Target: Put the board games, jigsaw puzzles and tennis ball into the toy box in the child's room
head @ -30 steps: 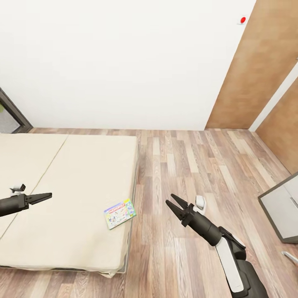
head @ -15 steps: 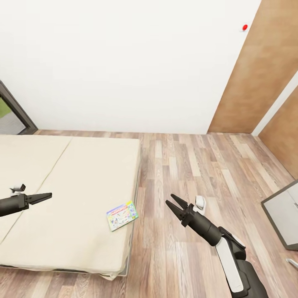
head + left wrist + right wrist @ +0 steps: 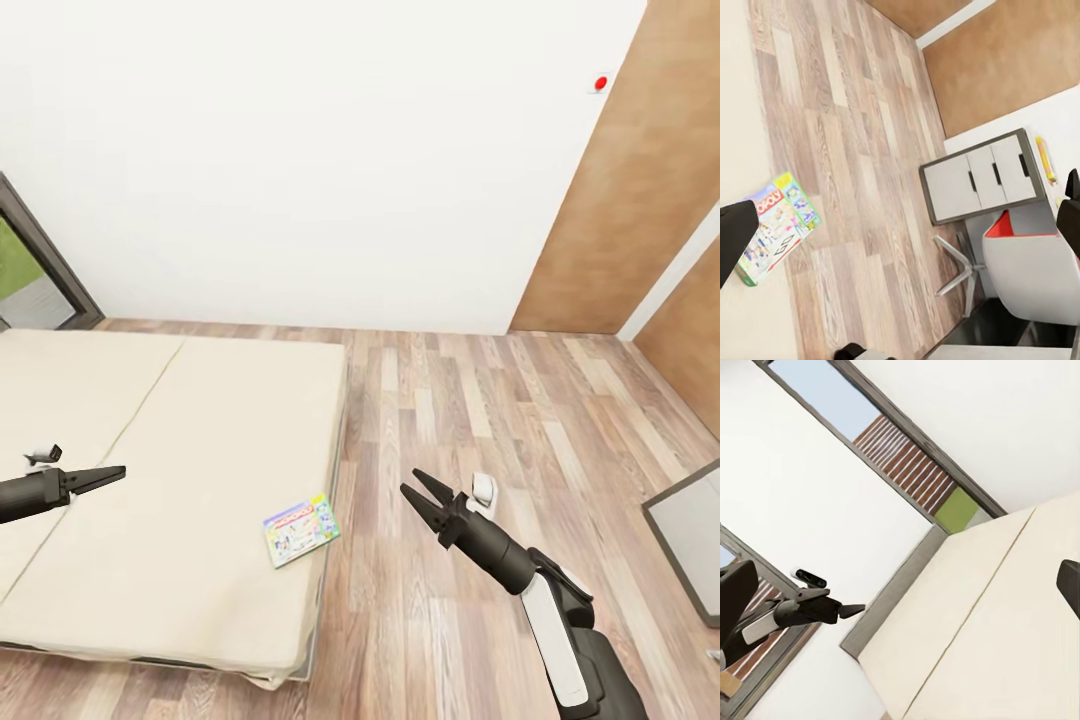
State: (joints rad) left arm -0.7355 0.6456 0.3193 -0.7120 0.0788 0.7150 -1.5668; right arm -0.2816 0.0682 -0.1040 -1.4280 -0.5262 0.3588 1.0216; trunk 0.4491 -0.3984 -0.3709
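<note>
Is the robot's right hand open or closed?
Open. In the head view the right hand has its two dark fingers spread in a V over the wood floor, holding nothing.

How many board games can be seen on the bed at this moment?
1. A board game with a white and green cover lies flat on the bed, near the mattress edge next to the floor, between the two claws. Another could be outside the head view.
</note>
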